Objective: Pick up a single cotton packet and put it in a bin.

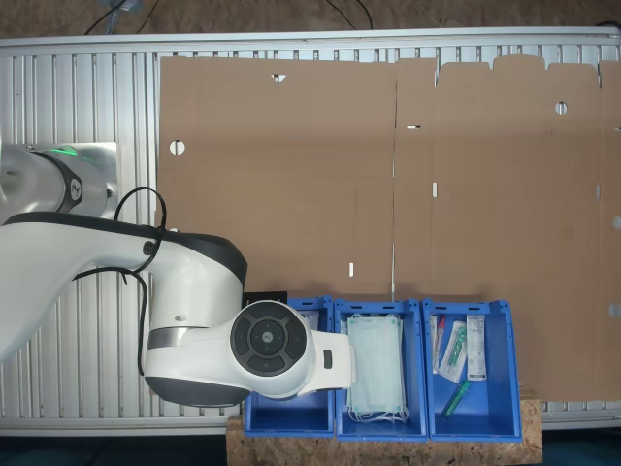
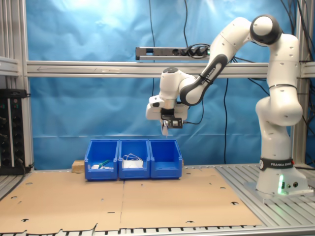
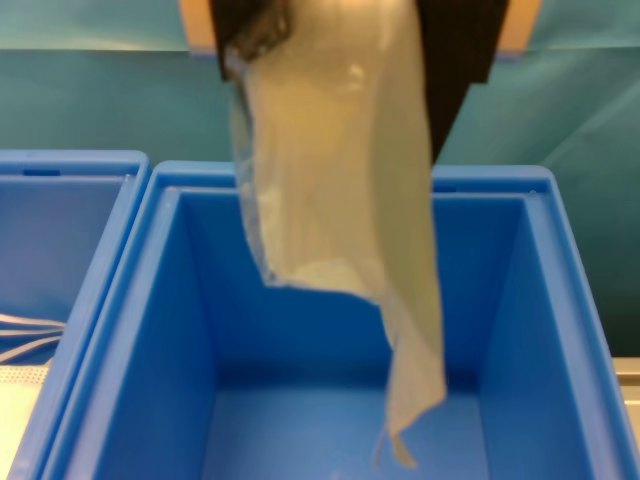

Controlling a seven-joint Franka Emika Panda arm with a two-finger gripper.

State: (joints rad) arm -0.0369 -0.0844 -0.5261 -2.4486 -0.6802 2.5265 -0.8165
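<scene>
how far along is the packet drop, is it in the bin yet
Picked up: the gripper is shut on the cotton packet, lifted clear. In hand: it hangs above the bin at the second exterior view's right end of the row. Left: opening to drop it in.

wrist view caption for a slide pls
Tool shut on a cotton packet that dangles above the open blue bin.

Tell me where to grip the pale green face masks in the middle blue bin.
Probably from straight above: the pale green face masks lie flat in the middle blue plastic bin, whose walls block the sides. Pinch across a long edge of the top mask.
</scene>
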